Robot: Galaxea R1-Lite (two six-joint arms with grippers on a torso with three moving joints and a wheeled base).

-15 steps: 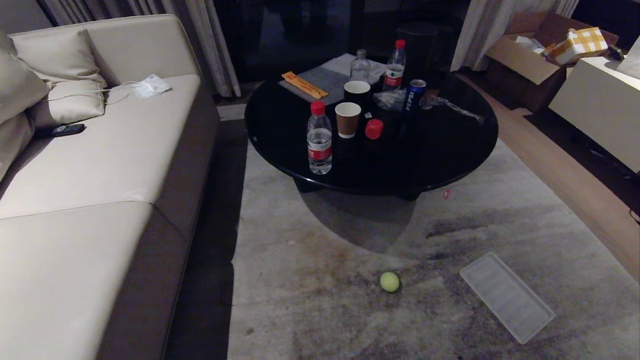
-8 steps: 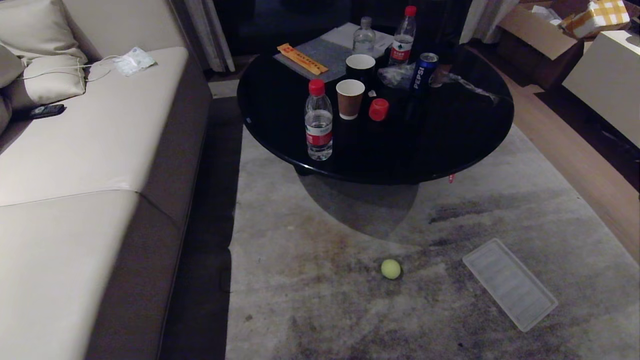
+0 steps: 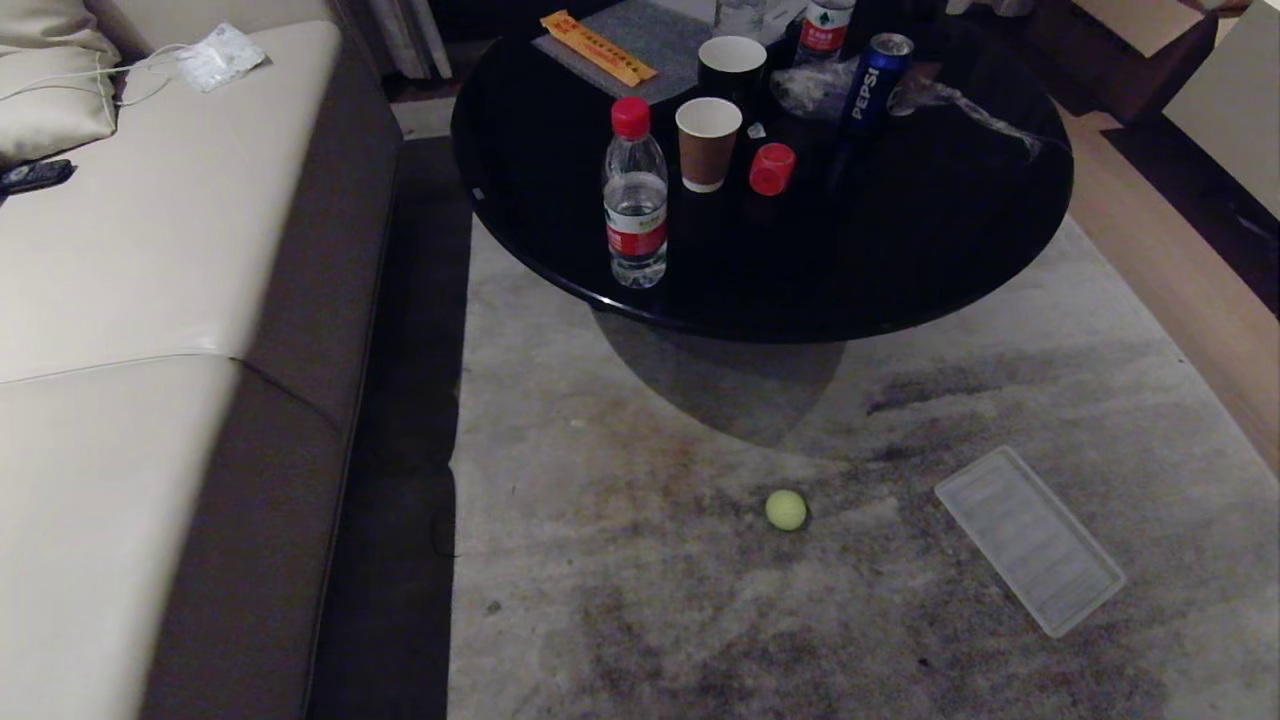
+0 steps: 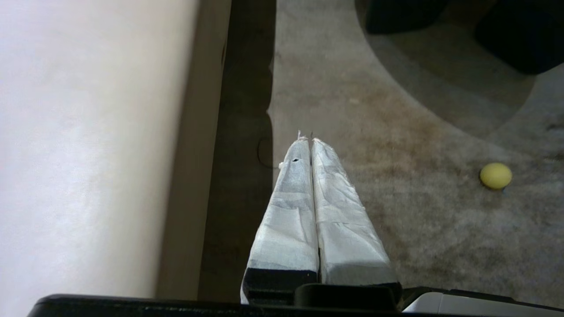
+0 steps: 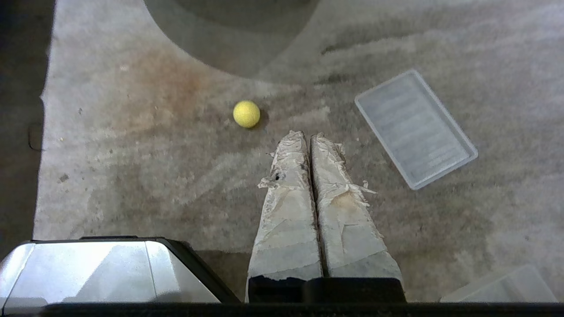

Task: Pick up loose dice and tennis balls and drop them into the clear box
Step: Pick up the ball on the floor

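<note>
Lid [image 3: 1030, 540] beside tennis ball [image 3: 786, 509]

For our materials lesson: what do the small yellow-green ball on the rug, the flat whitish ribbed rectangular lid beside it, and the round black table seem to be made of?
Yellow-green ball: apparently felt-covered, going by its matte, fuzzy surface.
Whitish ribbed lid: likely translucent plastic; the rug shows faintly through, and ridges cross it.
Round black table: glossy finish that mirrors the bottles; glass or lacquer, uncertain which.

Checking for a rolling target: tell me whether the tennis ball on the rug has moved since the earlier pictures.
No. The tennis ball keeps its place beside the flat lid and the rug's stains; only the camera has tilted down.
</note>
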